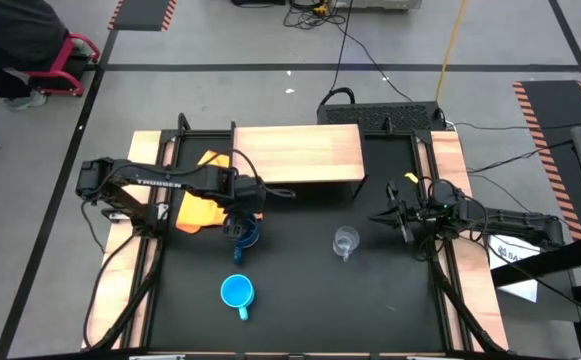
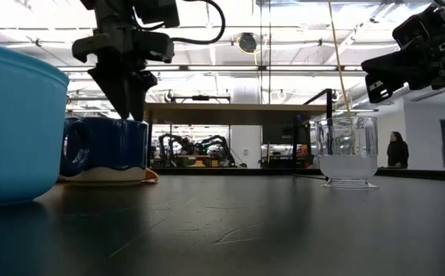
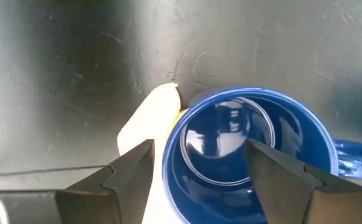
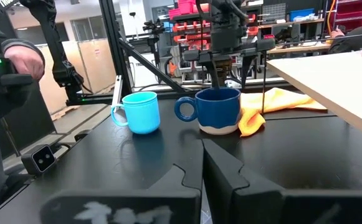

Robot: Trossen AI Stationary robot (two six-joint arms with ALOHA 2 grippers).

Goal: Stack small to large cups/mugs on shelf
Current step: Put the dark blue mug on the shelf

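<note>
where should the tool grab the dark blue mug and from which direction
Grip the dark blue mug by its rim wall from straight above, one finger inside, one outside. It stands upright, mouth open, and the left tool hangs over it with fingers spread across that wall.

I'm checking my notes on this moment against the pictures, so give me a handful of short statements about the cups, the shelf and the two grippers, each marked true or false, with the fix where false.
1. The left gripper is directly above the dark blue mug. True.
2. The clear glass cup already stands on the shelf. False: it stands on the black tabletop, in front of the shelf.
3. The light blue mug stands on the tabletop. True.
4. The right gripper holds the glass cup. False: it is shut, empty, apart from the cup.
5. A yellow-orange cloth lies beside the dark blue mug. True.
</note>
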